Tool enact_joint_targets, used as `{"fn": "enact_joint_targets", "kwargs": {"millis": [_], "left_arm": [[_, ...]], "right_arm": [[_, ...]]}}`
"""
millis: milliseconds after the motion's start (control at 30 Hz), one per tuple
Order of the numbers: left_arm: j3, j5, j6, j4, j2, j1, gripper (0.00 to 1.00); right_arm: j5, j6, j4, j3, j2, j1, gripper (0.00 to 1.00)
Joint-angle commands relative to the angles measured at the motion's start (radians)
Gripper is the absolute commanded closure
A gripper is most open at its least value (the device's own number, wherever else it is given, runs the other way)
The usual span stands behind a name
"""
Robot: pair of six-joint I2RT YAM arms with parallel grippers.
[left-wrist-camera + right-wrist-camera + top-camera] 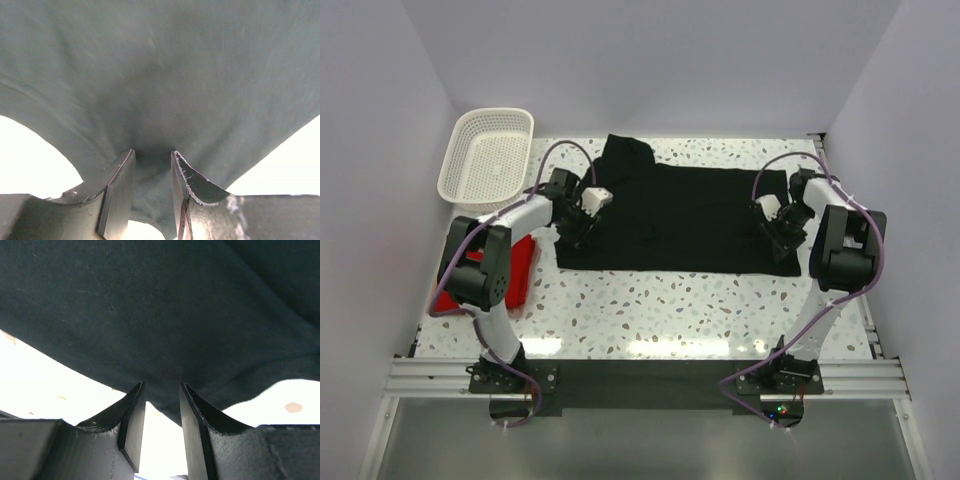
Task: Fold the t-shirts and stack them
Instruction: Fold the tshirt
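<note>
The black t-shirt lies spread flat across the far half of the table, one sleeve sticking out at the back left. My left gripper is at its left edge and my right gripper is at its right edge. In the left wrist view the left gripper is part open over the black cloth, with creases running out from the fingertips. In the right wrist view the right gripper is part open at the shirt's hem. The red t-shirt lies at the left, partly under my left arm.
A white lattice basket stands at the back left corner. Speckled tabletop runs between the black shirt and the arm bases. White walls close in the back and both sides.
</note>
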Motion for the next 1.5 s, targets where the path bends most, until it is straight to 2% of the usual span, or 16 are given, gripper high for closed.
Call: {"fn": "enact_joint_targets", "kwargs": {"millis": [0,133,333,467,533,567,600,633,667,700,733,800,867,1067,1300,1467], "left_arm": [[-0.059,-0.021,0.042,-0.026,-0.005,0.002,0.61],[-0.125,-0.053,0.065,-0.038,0.008,0.005,0.66],[-0.263,-0.05,0.105,-0.078,-0.092,0.005,0.68],[-0.282,0.009,0.154,-0.168,-0.17,0.005,0.67],[-0.244,0.077,0.172,-0.204,-0.212,0.005,0.63],[-0.18,0.083,0.169,-0.216,-0.219,0.005,0.61],[-0.136,0.094,0.166,-0.219,-0.216,0.005,0.6],[-0.043,0.1,0.153,-0.212,-0.209,0.006,0.57],[0.006,0.102,0.14,-0.201,-0.195,0.014,0.55],[0.054,0.109,0.125,-0.186,-0.16,0.02,0.53],[0.148,0.111,0.088,-0.16,-0.137,0.025,0.5],[0.235,0.12,0.042,-0.118,-0.06,0.048,0.48],[0.367,0.126,-0.019,-0.088,0.0,0.063,0.46],[0.615,0.097,-0.13,-0.037,0.216,0.077,0.44],[0.767,0.077,-0.209,0.009,0.402,0.111,0.43],[0.771,0.077,-0.206,0.025,0.451,0.114,0.43]], "right_arm": [[0.024,0.002,0.054,-0.048,0.011,0.005,0.63],[0.058,-0.025,0.094,-0.166,-0.01,0.005,0.63],[0.082,-0.079,0.075,-0.298,-0.093,0.005,0.63],[-0.006,-0.145,-0.082,-0.312,-0.21,0.002,0.62],[-0.097,-0.165,-0.147,-0.241,-0.23,-0.025,0.57],[-0.149,-0.176,-0.243,-0.192,-0.21,-0.044,0.53],[-0.259,-0.183,-0.288,-0.073,-0.189,-0.064,0.5],[-0.298,-0.168,-0.32,-0.006,-0.161,-0.102,0.45],[-0.33,-0.127,-0.36,0.064,-0.086,-0.119,0.45],[-0.387,-0.104,-0.374,0.203,-0.052,-0.133,0.45],[-0.399,-0.078,-0.376,0.265,-0.014,-0.151,0.45],[-0.393,0.033,-0.312,0.408,0.066,-0.155,0.45],[-0.38,0.135,-0.211,0.48,0.107,-0.153,0.45],[-0.277,0.307,0.027,0.703,0.282,-0.148,0.44],[-0.185,0.363,0.201,0.765,0.414,-0.11,0.43],[-0.13,0.37,0.316,0.734,0.45,-0.081,0.43]]}}
